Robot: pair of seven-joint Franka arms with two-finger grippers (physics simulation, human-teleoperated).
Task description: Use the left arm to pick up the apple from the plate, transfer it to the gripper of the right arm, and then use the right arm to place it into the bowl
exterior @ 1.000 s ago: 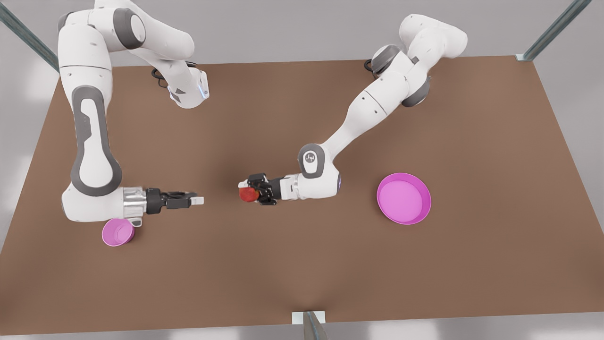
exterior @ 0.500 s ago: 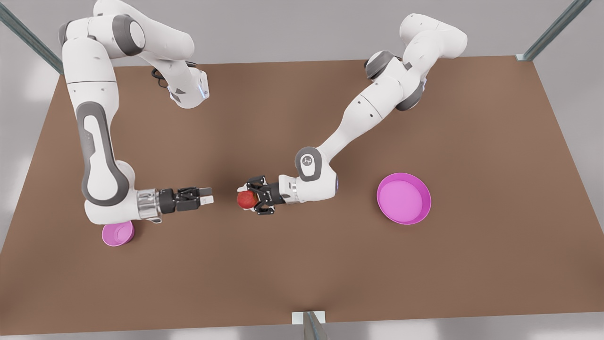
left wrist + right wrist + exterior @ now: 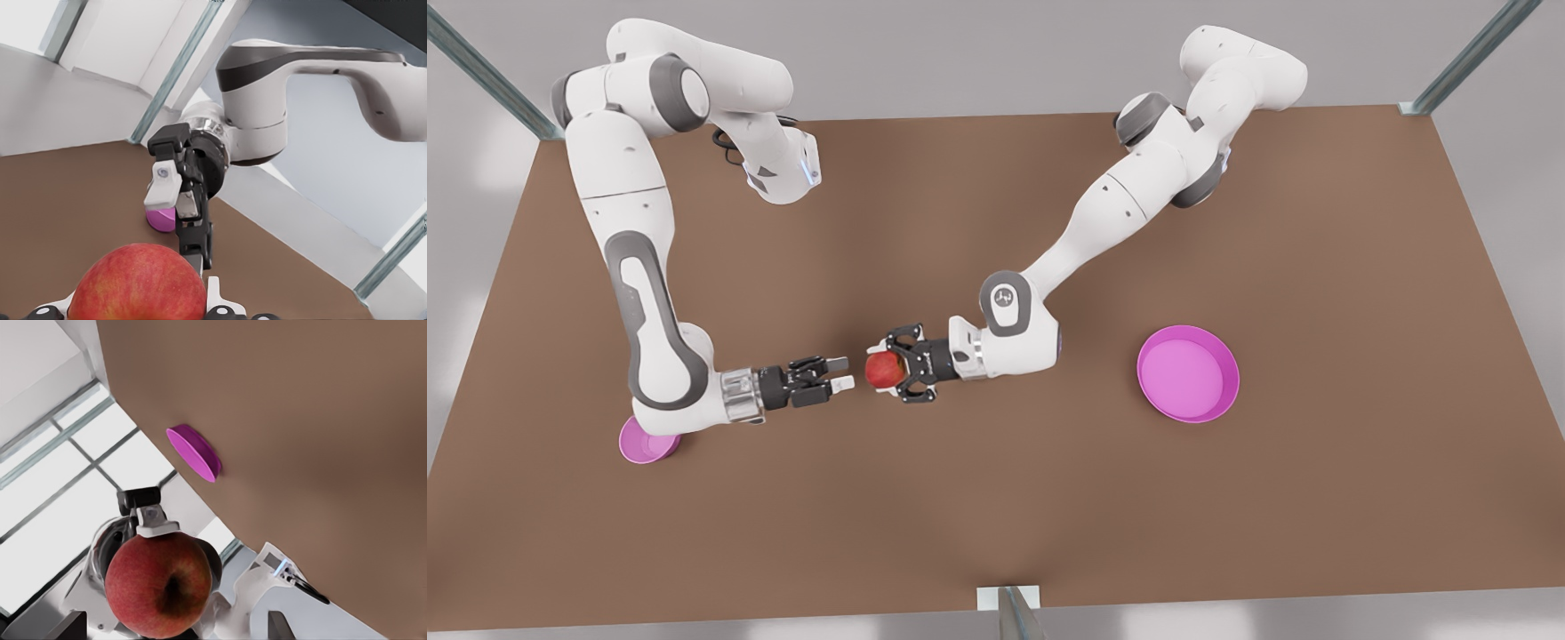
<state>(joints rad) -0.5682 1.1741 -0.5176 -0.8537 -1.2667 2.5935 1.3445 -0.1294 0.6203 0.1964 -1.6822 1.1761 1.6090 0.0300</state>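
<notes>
Over the brown table [image 3: 996, 498], the small red apple [image 3: 882, 370] is held tight in the left arm's black claw gripper [image 3: 896, 372], away from the wide pink plate [image 3: 1188, 373]. The right arm's slim black gripper [image 3: 843, 373] is held open just beside it. The handover and the drop into the small pink bowl [image 3: 640, 444] are not yet done.

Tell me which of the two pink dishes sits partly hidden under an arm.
The small bowl, tucked under the right arm's wrist at the front view's left. The wide plate lies uncovered at that view's right.

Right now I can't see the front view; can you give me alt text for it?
Above the middle of a brown table, the left gripper holds a red apple out toward the open right gripper, a small gap between them. An empty magenta plate lies at the front view's right; a small pink bowl peeks from under the right arm's wrist.
</notes>
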